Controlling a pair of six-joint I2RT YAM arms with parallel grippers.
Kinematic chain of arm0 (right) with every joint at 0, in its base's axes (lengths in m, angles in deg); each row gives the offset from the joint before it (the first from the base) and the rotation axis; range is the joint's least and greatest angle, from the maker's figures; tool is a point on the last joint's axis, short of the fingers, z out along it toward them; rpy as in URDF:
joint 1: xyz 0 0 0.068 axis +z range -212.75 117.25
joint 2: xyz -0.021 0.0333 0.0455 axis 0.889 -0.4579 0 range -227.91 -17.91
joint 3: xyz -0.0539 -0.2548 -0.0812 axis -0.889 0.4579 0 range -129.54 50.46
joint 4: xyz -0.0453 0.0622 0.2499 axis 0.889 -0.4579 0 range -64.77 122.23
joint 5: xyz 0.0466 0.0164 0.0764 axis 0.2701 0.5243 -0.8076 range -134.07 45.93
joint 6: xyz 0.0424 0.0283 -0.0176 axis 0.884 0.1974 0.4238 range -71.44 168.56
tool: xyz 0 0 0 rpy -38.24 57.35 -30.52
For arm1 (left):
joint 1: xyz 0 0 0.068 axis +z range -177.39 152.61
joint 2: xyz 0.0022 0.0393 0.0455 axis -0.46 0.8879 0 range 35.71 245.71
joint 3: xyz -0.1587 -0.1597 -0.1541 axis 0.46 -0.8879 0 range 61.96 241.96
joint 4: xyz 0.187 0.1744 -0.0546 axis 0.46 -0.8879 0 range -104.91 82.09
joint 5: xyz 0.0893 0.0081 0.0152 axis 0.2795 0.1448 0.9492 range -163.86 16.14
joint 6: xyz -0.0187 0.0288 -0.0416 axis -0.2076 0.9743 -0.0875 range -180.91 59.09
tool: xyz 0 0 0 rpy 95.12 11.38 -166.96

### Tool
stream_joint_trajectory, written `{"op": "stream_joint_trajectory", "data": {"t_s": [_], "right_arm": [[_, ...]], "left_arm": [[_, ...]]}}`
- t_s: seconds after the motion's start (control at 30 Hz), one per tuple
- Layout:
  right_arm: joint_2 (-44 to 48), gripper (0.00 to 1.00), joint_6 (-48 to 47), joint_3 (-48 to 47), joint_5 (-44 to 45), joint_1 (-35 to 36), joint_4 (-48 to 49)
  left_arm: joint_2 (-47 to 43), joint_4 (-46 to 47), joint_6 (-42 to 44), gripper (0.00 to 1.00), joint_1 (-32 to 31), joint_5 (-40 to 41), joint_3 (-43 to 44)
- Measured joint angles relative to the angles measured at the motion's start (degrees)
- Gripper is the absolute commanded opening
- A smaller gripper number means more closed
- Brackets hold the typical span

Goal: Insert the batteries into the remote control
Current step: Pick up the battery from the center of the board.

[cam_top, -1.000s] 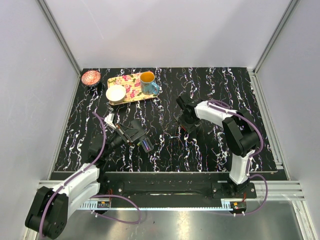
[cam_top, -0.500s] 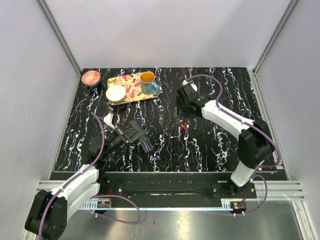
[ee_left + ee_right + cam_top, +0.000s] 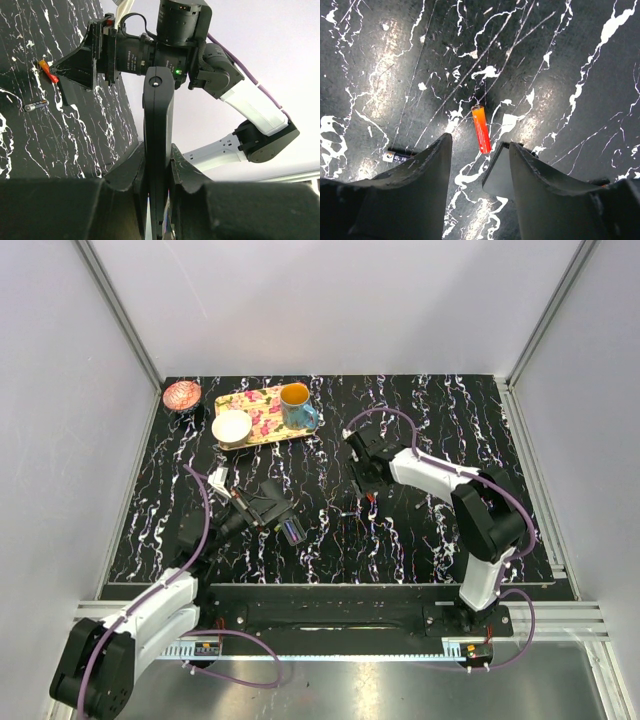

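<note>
Nearest, the left tool (image 3: 158, 159) is pressed shut on a flat black plastic remote control (image 3: 158, 115), pinching it on edge. Farther out, the right tool (image 3: 474, 150) hangs with fingers spread, one on each side of a slim orange battery (image 3: 481, 129) lying on the black, white-veined marble table (image 3: 420, 540). A second, darker battery (image 3: 399, 157) lies nearby. A floral yellow tray (image 3: 262, 415) sits at the far edge.

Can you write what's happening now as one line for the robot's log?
left gripper: shut on remote control | right gripper: open over orange battery on table | second battery: loose nearby
</note>
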Motion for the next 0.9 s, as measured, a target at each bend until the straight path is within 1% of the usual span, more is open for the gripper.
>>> {"op": "stream_joint_trajectory", "data": {"t_s": [0.2, 0.43, 0.7, 0.9], "right_arm": [[-0.96, 0.50, -3.72, -0.13, -1.62, 0.00, 0.57], [-1.25, 0.49, -6.99, 0.50, -2.60, 0.00, 0.83], [-2.60, 0.46, -7.78, 1.57, -2.69, 0.00, 1.03], [-3.17, 0.41, -7.80, 1.57, -2.73, 0.00, 1.99]], "left_arm": [[1.01, -0.76, 0.04, 0.00, 0.00, 0.00, 0.00], [1.79, -0.81, 0.44, 0.00, 0.00, 0.00, 0.00], [2.54, -0.87, 0.66, 0.00, 0.00, 0.00, 0.00], [2.51, -0.87, 0.87, 0.00, 0.00, 0.02, 0.00]]}}
